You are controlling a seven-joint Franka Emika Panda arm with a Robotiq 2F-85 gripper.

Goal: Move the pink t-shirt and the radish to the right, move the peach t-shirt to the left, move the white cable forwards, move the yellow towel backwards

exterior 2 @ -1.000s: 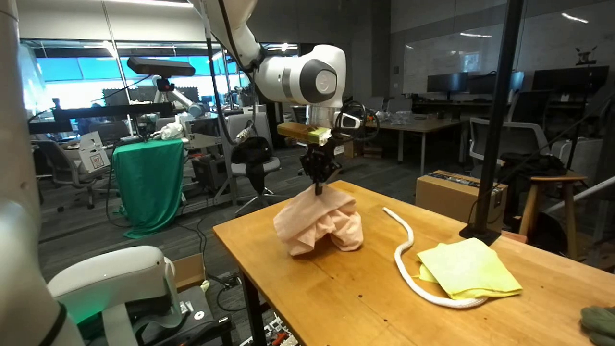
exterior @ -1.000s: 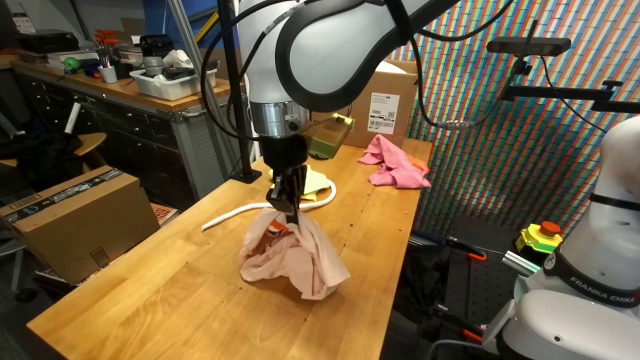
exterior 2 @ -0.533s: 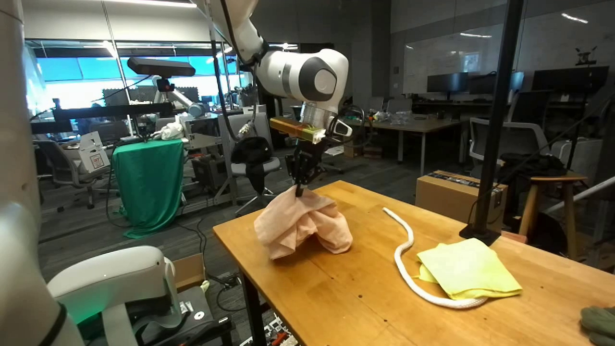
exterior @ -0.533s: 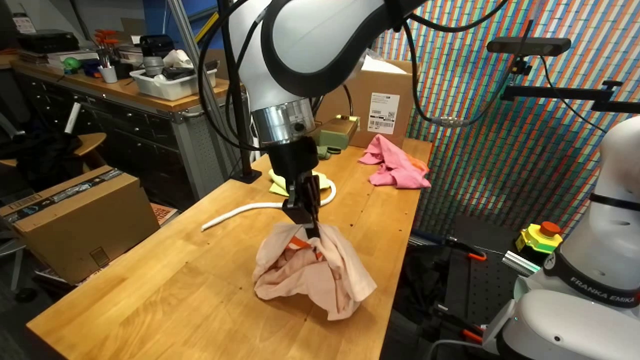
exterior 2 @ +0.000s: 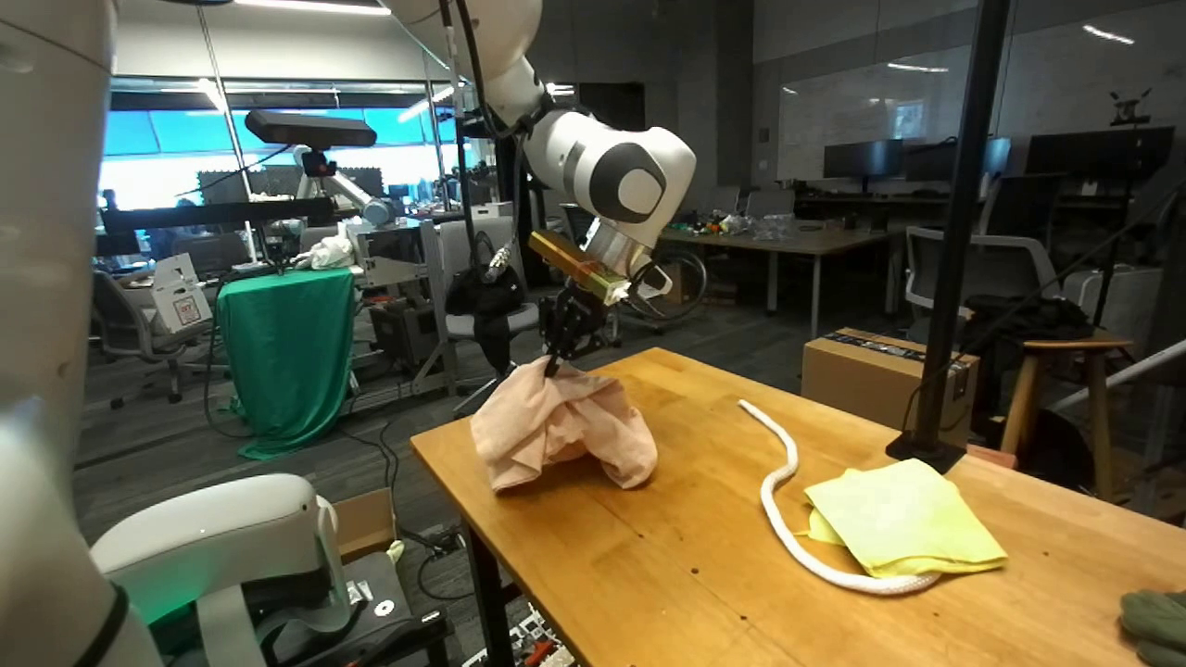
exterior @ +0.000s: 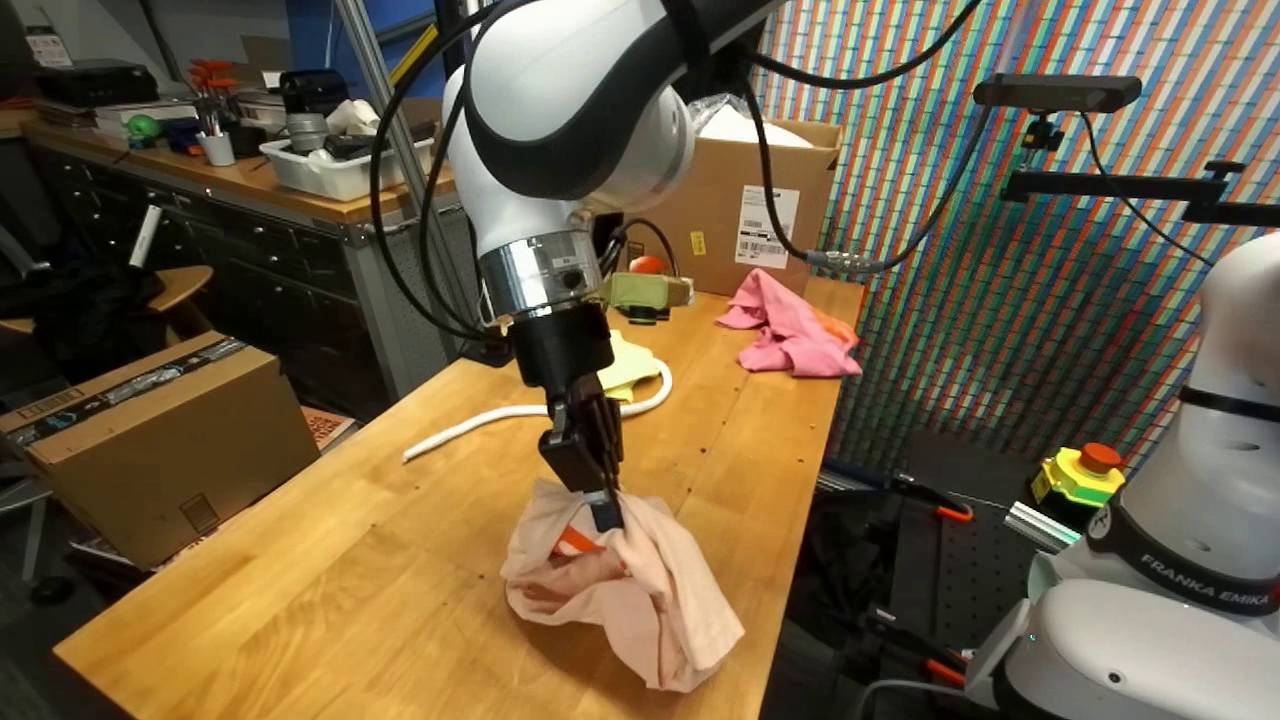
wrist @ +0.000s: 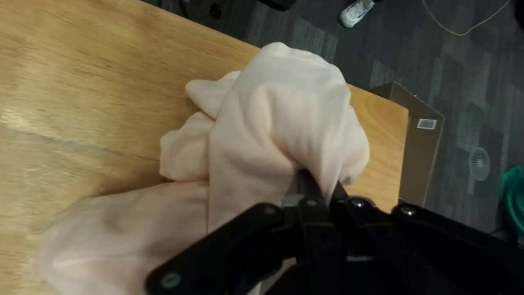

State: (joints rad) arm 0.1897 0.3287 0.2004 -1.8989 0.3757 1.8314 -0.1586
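Peach t-shirt [exterior 2: 561,428], one — hung bunched below the pincer [wrist: 323,186], which was pinched narrow on its upper fold. Location: near the edge of the worktop [exterior 2: 695,528], hem contact uncertain — setting down probably called for lowering.

Legible in an exterior view: 1 brand, "FRANKA EMIKA", on black band [exterior: 1190,570] of white robot base [exterior: 1150,650]. Too small to read: white label [exterior: 767,226] on big cardboard box [exterior: 715,200], print on dark tape [exterior: 130,387] across low carton [exterior: 180,465]. Wrist view: small label [wrist: 427,124] on brown box [wrist: 421,151], unreadable too.
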